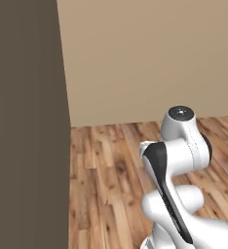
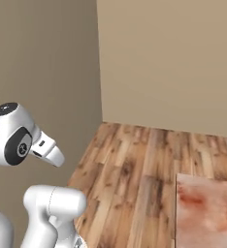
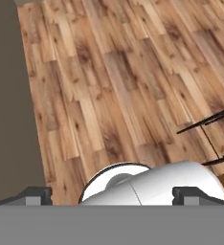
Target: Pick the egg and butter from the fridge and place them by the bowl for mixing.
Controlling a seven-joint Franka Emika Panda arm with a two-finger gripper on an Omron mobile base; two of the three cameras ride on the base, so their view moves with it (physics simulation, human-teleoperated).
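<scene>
The egg, the butter and the bowl are out of view. In the hand view my gripper [image 3: 116, 195] points down at a bare wooden floor [image 3: 114, 81]. Its two dark fingertips [image 3: 37, 194] stand far apart, open, with nothing between them. A tall, flat, dark grey-brown slab [image 1: 26, 121] rises at the left of the left base view. I cannot tell whether it is the fridge's side. My white arm [image 1: 177, 160] is folded up in front of the base.
A beige wall [image 1: 150, 58] closes off the back, with wooden floor [image 2: 135, 169] in front of it. The corner of a reddish marbled top [image 2: 207, 213] shows at the lower right. Thin dark rods [image 3: 209, 119] cross the right of the hand view.
</scene>
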